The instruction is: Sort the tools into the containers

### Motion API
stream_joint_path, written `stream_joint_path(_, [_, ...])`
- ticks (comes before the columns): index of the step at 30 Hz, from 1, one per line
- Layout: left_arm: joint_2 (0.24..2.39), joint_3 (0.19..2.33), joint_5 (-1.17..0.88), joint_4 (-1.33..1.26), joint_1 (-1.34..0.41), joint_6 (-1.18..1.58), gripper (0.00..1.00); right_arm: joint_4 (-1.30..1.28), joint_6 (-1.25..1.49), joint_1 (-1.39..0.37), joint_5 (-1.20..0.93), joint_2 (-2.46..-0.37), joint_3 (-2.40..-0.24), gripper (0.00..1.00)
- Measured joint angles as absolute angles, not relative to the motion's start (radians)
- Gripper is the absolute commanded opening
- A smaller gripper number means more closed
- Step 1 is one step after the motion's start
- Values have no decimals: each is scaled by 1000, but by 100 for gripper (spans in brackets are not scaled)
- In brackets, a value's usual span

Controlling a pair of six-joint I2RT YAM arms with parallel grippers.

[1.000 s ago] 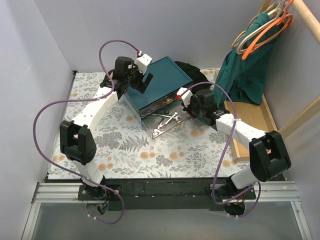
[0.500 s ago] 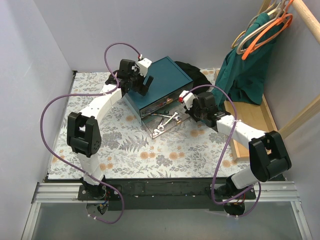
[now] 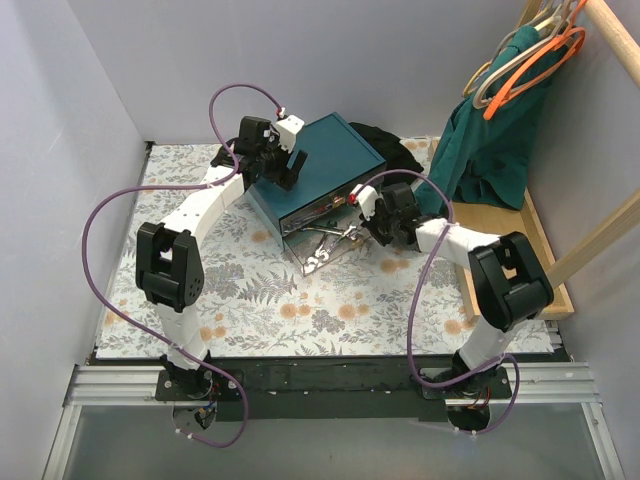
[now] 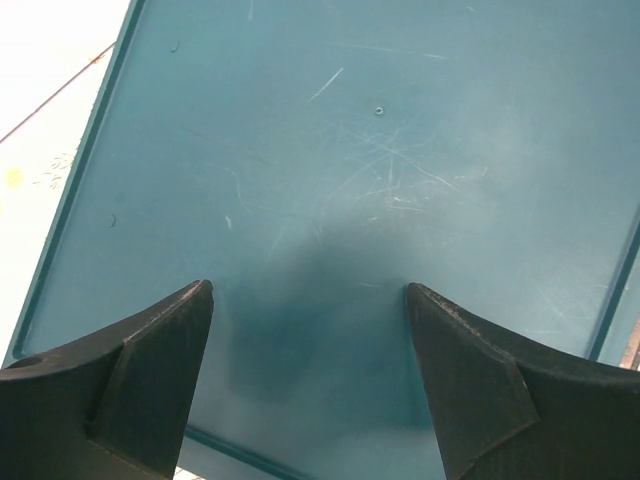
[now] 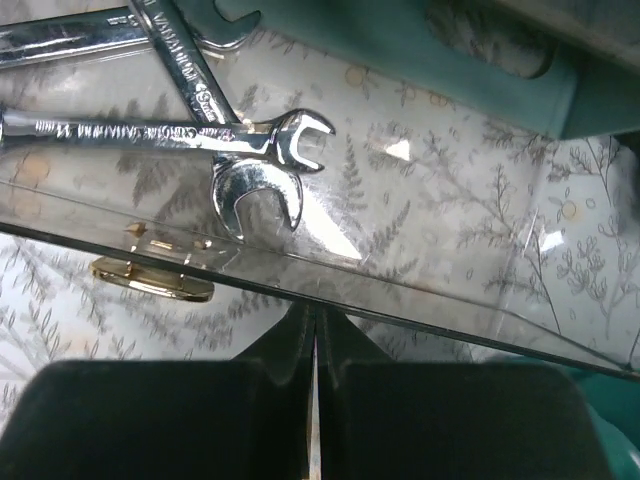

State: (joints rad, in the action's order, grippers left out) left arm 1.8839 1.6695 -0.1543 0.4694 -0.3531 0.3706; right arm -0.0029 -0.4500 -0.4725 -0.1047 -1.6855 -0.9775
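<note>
The dark teal box stands at the back of the table. Its lower drawer is pulled out, with a clear front and a brass knob. Three silver wrenches lie in it and show in the right wrist view. My right gripper is shut and empty, its fingertips against the clear drawer front, right of the knob. My left gripper is open and empty, on or just above the box top. No screwdrivers are in view.
A light wooden tray lies at the right edge. Green cloth and hangers hang above it. A black object lies behind the box. Walls close the left and back sides.
My right arm has swung left, its gripper pressing closer to the drawer front; the drawer looks slightly further in. My left arm's elbow shifted, its gripper staying over the box.
</note>
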Motion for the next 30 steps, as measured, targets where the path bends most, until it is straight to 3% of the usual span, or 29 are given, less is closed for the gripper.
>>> stream_joint_path(23, [1893,1694,-197,525,-352,358,73,268,202,-407,-209,-1983,-1209,1])
stream_joint_path(30, [1895,1726,-210,561,-353,366,78,214,211,-406,-222,-1979,-1245,4])
